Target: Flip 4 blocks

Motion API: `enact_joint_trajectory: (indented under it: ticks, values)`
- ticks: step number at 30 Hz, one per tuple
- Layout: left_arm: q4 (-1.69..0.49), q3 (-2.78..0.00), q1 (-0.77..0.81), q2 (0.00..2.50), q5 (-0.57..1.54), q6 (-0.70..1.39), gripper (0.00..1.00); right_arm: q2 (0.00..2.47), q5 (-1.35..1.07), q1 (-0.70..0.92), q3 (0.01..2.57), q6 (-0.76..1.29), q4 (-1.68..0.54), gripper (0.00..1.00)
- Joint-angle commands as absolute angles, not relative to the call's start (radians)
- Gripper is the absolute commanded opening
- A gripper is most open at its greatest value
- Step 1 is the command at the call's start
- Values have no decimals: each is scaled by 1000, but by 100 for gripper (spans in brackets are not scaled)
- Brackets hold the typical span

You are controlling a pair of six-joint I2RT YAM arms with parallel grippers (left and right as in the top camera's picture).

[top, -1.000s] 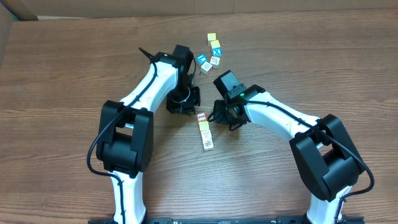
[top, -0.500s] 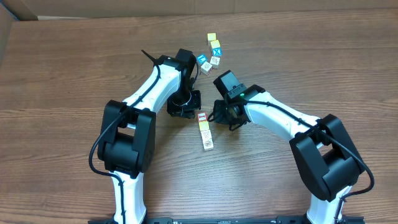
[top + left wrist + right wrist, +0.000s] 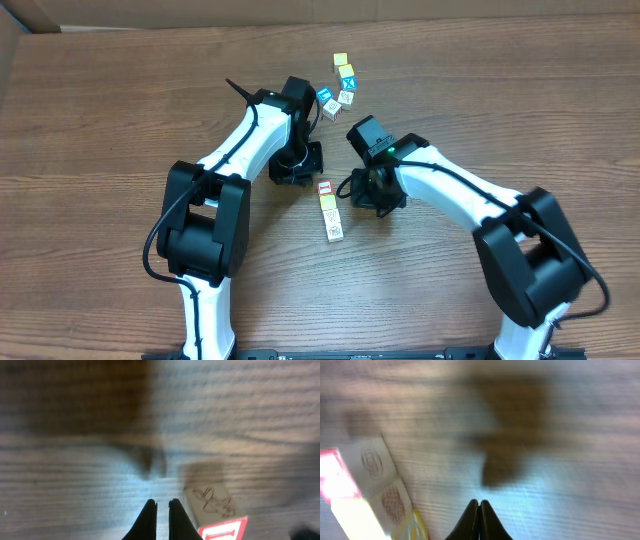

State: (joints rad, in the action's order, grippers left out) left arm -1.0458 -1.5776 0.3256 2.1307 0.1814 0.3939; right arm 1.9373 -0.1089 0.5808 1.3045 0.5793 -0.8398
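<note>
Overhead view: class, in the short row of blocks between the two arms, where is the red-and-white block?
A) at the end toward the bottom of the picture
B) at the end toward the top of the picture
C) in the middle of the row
B: the red-and-white block sits at the top end of the row of blocks, with the others running below it.

Left hand [image 3: 162, 519] points downward, closed on nothing; right hand [image 3: 478, 519] likewise — tips pressed together, empty.
</note>
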Motion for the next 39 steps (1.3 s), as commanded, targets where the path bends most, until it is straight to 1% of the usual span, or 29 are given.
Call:
enact_joint_trajectory:
  ticks: [1,3,7,9,14,20,23,31,39]
  values:
    - [-1019,-1596,317,2138,160,416,4,1774,-123,577,1387,577,-898,4]
    - [-1009,-1621,318,2138,155,415,4,1733,-124,590,1387,614,-957,4]
    - [-994,-1666,319,2138,150,390,4,1710,-125,617,1384,789,-1090,4]
    - [-976,-1673,322,2138,150,372,4,1710,-125,641,1362,857,-1103,4]
    - [-943,-1673,324,2138,158,327,4,1710,-105,736,1281,979,-1056,4]
    - [-940,-1670,335,2139,177,306,4,1711,-57,841,1154,1165,-907,4]
    - [-933,-1667,346,2139,177,307,4,1711,-59,865,1100,1183,-808,4]
    - [-922,-1634,359,2139,173,307,4,1711,-43,876,1045,1208,-689,4]
    - [-876,-1575,361,2139,154,311,4,1715,-43,877,1033,1208,-679,4]
